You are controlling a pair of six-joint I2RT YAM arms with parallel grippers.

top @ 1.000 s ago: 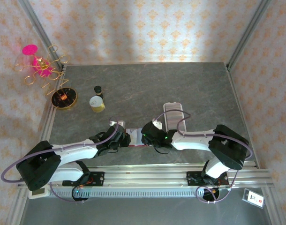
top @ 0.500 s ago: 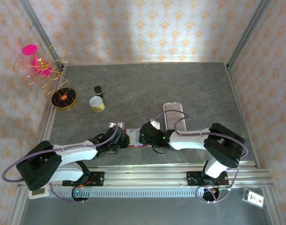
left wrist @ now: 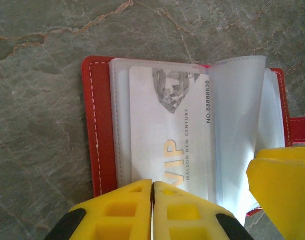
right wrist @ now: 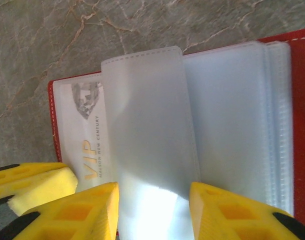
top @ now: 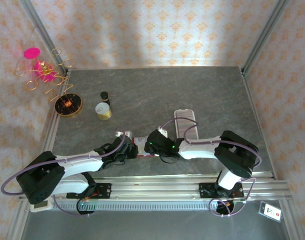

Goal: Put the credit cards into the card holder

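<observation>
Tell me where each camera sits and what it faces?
Top external: above and behind, facing down on the table; left arm and right arm show.
Left wrist: on the left arm, facing down at the card holder and VIP card; its shut jaws below.
Right wrist: on the right arm, facing down at the clear sleeves; its open jaws below.
Both wrist views share the VIP card.

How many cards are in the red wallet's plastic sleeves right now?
1. A white VIP card lies in the leftmost clear sleeve of the open red leather card holder. The frosted sleeves to its right look empty, though deeper ones could hide cards.
</observation>
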